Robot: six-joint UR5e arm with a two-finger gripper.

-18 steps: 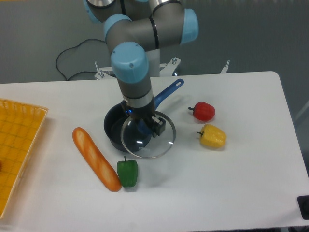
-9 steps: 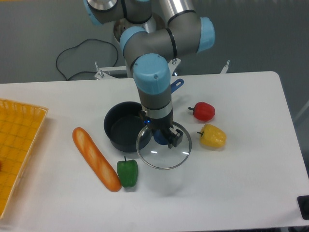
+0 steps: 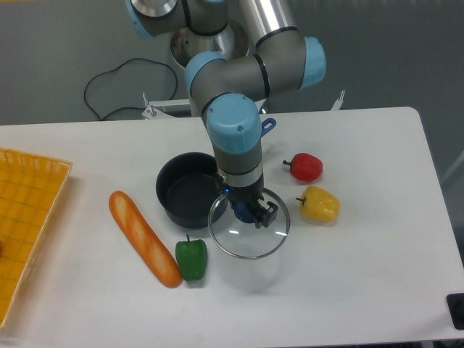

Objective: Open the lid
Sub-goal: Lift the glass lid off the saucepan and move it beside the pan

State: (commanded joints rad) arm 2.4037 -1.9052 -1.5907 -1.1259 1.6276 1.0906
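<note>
Holding the lid by its blue knob, the gripper has its jaws clamped on the knob — lid is clear of the saucepan, sitting just right of and nearer than the pot, overlapping its right rim only slightly in view. The lid hangs well above the table. Pot interior is exposed, so the opening looks essentially done; what's left is likely setting the lid down and releasing. Versus the earlier frames: a second ago the lid covered the pot's right half, then shifted right — now a touch further right and nearer. Baguette, green pepper, red pepper, yellow pepper unmoved.
</note>
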